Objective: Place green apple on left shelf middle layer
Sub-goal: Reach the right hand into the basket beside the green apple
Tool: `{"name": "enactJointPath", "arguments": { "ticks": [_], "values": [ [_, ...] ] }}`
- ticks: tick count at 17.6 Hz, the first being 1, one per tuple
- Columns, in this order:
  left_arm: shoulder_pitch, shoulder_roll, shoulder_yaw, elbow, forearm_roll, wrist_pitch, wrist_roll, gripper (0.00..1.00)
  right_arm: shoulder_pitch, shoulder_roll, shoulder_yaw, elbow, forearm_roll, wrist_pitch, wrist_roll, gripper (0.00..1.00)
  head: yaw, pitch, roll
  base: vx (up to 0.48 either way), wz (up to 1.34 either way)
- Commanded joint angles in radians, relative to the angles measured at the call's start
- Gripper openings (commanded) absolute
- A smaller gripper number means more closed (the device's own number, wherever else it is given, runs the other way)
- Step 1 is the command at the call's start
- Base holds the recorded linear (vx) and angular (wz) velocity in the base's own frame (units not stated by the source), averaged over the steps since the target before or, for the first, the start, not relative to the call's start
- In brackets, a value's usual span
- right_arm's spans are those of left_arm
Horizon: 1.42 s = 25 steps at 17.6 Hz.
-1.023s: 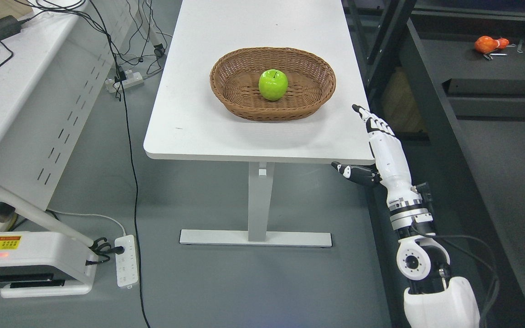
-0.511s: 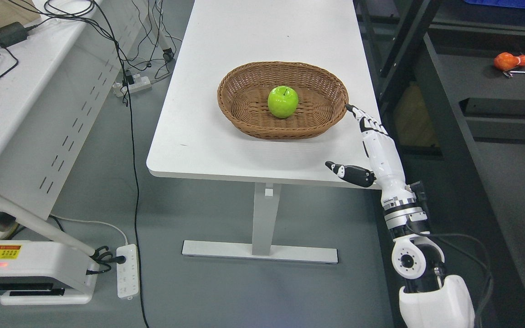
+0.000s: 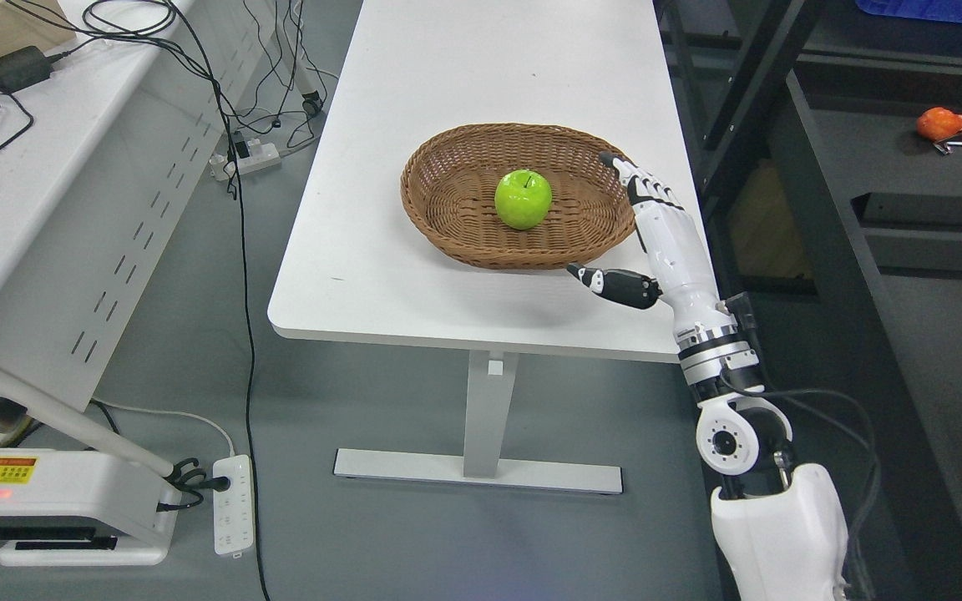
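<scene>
Green apple (image 3: 523,199) sits in the middle of our wicker basket (image 3: 448,225) on the white table (image 3: 414,275). We hold our right hand (image 3: 656,234) over the basket's right rim, fingers (image 3: 633,175) stretched out flat, thumb spread, grasping nothing, apart from the apple.

I see a brown basket (image 3: 456,234) on my white table (image 3: 381,275), a power strip (image 3: 233,505) lower left, and something orange (image 3: 940,123) upper right.
</scene>
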Motion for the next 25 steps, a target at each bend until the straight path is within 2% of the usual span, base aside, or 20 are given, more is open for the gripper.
{"name": "enactJointPath", "arguments": {
  "ticks": [1,3,7,12,18,21,25],
  "values": [
    [0.0,0.017,0.001,0.0,0.0,-0.001,0.0,1.0,-0.081,0.025,0.038,0.107,0.004,0.01,0.013,1.0,0.0,0.0,0.0,0.016,0.0],
    [0.0,0.017,0.001,0.0,0.0,-0.001,0.0,1.0,-0.124,0.025,0.038,0.15,0.006,0.043,0.069,1.0,0.0,0.0,0.0,0.0,0.0],
    [0.0,0.017,-0.002,0.0,0.0,-0.001,0.0,1.0,-0.186,0.025,0.048,0.222,0.009,0.048,0.085,1.0,0.0,0.0,0.0,0.0,0.0],
    [0.0,0.017,0.001,0.0,0.0,-0.001,0.0,1.0,-0.373,0.067,0.077,0.497,0.059,0.068,0.114,1.0,0.0,0.0,0.0,0.0,0.0],
    [0.0,0.017,0.001,0.0,0.0,-0.001,0.0,1.0,-0.507,0.067,0.248,0.772,0.109,0.091,0.122,1.0,0.0,0.0,0.0,0.006,0.0],
    [0.0,0.017,-0.002,0.0,0.0,-0.001,0.0,1.0,-0.581,0.067,0.288,0.923,0.109,0.117,0.119,1.0,0.0,0.0,0.0,0.013,0.0],
    [0.0,0.017,-0.002,0.0,0.0,-0.001,0.0,1.0,-0.607,0.067,0.292,1.004,0.106,0.119,0.118,1.0,0.0,0.0,0.0,0.016,0.0]
  ]
}}
